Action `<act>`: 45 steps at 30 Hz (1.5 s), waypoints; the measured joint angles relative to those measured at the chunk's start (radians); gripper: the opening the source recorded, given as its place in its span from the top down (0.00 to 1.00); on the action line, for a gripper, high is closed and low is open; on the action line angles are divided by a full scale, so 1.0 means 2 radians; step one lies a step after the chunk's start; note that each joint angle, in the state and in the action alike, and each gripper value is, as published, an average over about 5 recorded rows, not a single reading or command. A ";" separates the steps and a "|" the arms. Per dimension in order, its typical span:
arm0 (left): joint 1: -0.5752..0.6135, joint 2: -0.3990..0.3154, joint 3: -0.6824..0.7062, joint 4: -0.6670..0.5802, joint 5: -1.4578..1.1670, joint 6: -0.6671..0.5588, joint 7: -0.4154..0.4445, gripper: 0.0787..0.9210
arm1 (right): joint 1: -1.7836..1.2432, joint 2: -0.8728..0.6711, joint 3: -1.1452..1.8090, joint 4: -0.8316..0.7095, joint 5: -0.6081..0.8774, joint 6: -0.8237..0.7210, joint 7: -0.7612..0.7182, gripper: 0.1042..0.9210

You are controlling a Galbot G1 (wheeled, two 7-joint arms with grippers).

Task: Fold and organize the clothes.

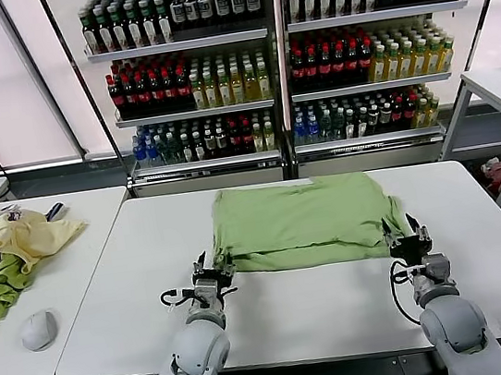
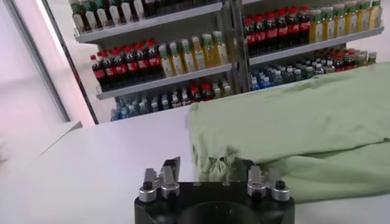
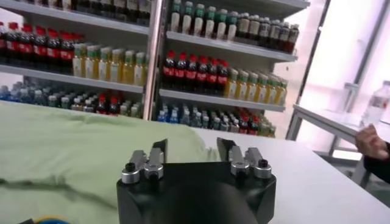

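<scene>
Drink shelves [image 1: 274, 54] behind my white table [image 1: 323, 303], and a clothes pile [image 1: 8, 254] on the side table, nothing's blocking. Left gripper [image 1: 213, 269] and right gripper [image 1: 407, 238] sit spread open at the near corners of the light green polo shirt [image 1: 302, 222], which lies mid-table, long axis side to side.

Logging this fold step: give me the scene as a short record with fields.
shirt: light green, spread flat on the white table, front edge folded over
left tool: open at the shirt's near left corner
right tool: open at the shirt's near right corner
side table: garment pile and a mouse
background: bottle shelves
</scene>
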 measured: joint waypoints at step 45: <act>0.032 0.017 -0.008 -0.043 -0.053 0.035 0.001 0.97 | -0.100 -0.015 0.024 0.075 0.047 -0.047 -0.017 0.93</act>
